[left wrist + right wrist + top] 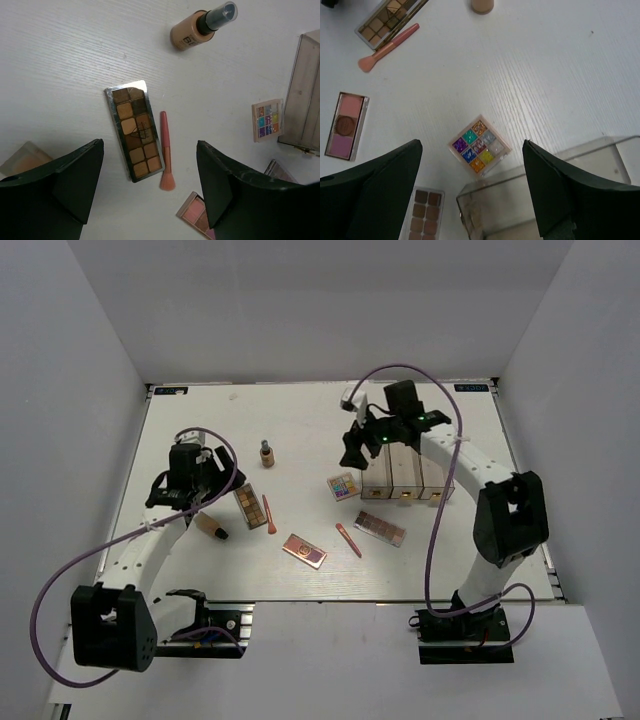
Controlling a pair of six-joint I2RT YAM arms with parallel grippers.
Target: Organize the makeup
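1. Left hand (pixel 150 150): fingers spread wide and holding nothing. It is poised over the brown eyeshadow palette (pixel 134 131), which lies flat on the table (pixel 60 60).
2. Coral-pink brush (pixel 166 150): lies just beside the right long edge of that palette and parallel to it, with its bristle end toward the hand.
3. Brown capped bottle (pixel 200 26): stands upright farther out on the table, apart from the palette and brush.
4. Right hand (pixel 472 150): fingers parted and empty, hanging over the multicoloured palette (pixel 479 146). This palette sits just beside a corner of the clear three-compartment box (pixel 520 200).
5. Rose-gold palette (pixel 304 550), coral-pink stick (pixel 348 539) and pink-brown palette (pixel 380 528): form a loose row toward the near edge of the table, between the two arms.
6. Tube (pixel 210 527): lies on its side close to the left arm. It appears to be tan with a dark cap, though the view is too small to be sure.
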